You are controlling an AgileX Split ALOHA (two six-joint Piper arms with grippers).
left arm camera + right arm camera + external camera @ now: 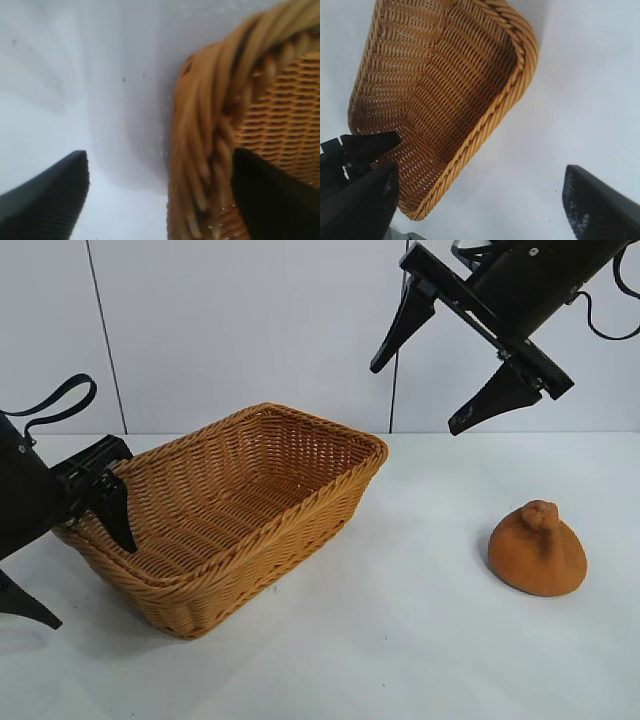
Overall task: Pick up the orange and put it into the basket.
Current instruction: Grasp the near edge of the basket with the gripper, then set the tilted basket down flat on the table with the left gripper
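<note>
- The left hand [85,540] straddles the braided rim at the basket [300,510]'s left end, one finger inside, one outside on the worktop [420,640]; the fingers stand partly apart and whether they pinch the rim cannot be told.
- The right hand [425,390] hangs spread wide and holding nothing, above the worktop's far side.
- The orange [537,550] sits on the worktop near its right edge, well apart from the basket.

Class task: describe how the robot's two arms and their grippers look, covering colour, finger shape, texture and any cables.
Both arms are matte black. The right gripper has two tapering, pointed fingers on a flat bar, with a black cable looping behind. The left gripper matches, with a black cable loop above. The finger pads are finely ribbed.
</note>
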